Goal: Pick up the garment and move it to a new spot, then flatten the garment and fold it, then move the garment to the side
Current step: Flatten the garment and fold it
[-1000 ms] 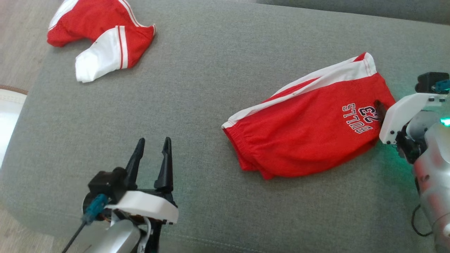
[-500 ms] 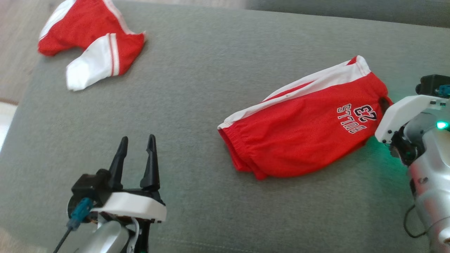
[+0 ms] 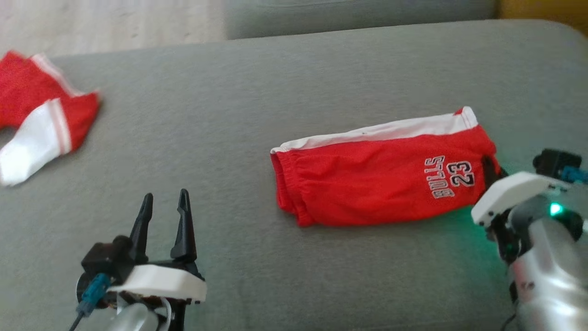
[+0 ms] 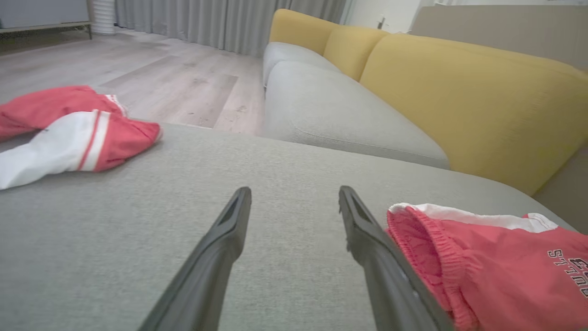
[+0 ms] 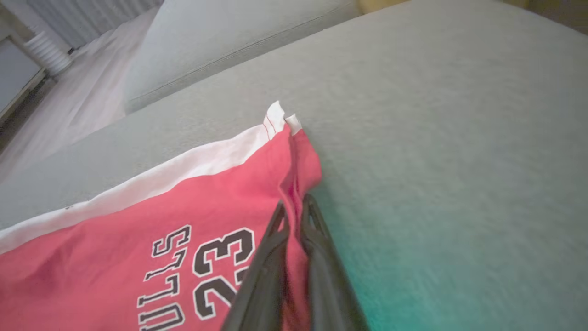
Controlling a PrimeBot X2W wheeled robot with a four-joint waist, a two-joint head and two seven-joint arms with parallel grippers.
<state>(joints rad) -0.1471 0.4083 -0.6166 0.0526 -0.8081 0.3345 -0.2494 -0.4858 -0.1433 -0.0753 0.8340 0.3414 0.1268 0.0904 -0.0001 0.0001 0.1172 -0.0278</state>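
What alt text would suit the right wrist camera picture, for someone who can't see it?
The right gripper is shut on the edge of red shorts printed BULLS 23, which lie on a grey sofa cushion.

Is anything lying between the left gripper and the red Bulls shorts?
Nothing visible: bare grey cushion separates the left gripper from the red Bulls shorts. The second red garment lies off to its left.

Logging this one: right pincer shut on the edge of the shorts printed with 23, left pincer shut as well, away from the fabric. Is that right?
One detail is wrong. The left pincer is open, its two fingers spread wide apart, as the left wrist view shows. The rest holds: the right pincer is shut on the edge of the shorts.
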